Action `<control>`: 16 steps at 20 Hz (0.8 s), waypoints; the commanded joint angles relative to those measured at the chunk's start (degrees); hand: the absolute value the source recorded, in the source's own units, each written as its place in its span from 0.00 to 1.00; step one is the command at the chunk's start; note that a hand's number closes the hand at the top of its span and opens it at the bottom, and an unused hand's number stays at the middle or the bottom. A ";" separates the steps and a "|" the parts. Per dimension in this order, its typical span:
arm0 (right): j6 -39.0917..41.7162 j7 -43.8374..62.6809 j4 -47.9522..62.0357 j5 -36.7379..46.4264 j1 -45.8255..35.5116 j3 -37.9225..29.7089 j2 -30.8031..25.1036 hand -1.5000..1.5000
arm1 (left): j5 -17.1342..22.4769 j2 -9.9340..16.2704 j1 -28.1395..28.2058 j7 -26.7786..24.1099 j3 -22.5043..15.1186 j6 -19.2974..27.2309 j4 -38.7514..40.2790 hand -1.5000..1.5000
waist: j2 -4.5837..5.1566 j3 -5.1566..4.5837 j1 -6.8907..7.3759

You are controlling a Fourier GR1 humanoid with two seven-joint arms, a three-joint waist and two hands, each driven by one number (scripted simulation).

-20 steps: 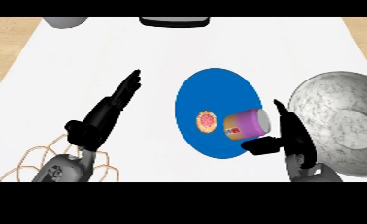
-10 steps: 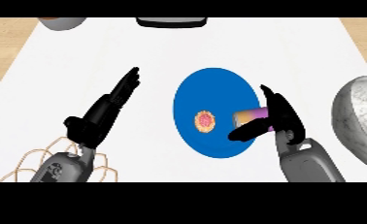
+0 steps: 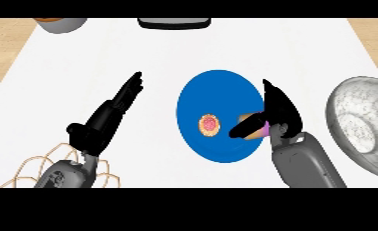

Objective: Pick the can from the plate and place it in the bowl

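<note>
Blue plate [image 3: 214,95] lying under right hand [image 3: 277,110] | right hand open over can [image 3: 252,127] | left hand [image 3: 111,112] resting flat, fingers straight | bowl [image 3: 354,115] sitting right of it

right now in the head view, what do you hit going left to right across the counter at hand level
wire basket → left robot hand → blue plate → small round pastry → can under the right robot hand → metal bowl
</note>
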 commanded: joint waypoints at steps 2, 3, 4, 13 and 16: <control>4.69 13.84 0.60 7.22 -2.68 -0.01 3.94 0.00 | 0.35 0.82 1.13 -1.47 1.04 -1.46 0.52 0.50 | -0.01 0.04 -0.29; 3.63 13.84 1.27 9.97 -1.65 1.39 5.89 0.00 | 0.36 -0.62 -1.47 1.25 1.25 0.21 0.05 0.50 | -0.08 0.05 -0.65; 4.13 13.84 2.36 11.22 -2.05 0.82 6.07 0.00 | 0.57 -0.57 -1.73 1.85 1.16 -0.25 -0.17 0.50 | 0.04 0.09 -0.43; 8.12 13.85 -0.38 17.29 3.26 -2.69 8.22 0.00 | -1.38 -1.30 2.62 -0.80 0.03 0.32 -1.23 0.50 | -0.04 0.13 -0.46; 8.95 13.85 -2.63 16.38 6.99 -2.94 8.24 0.00 | 0.39 1.32 2.65 -0.47 2.12 -2.45 -2.08 0.50 | -0.02 0.18 -0.43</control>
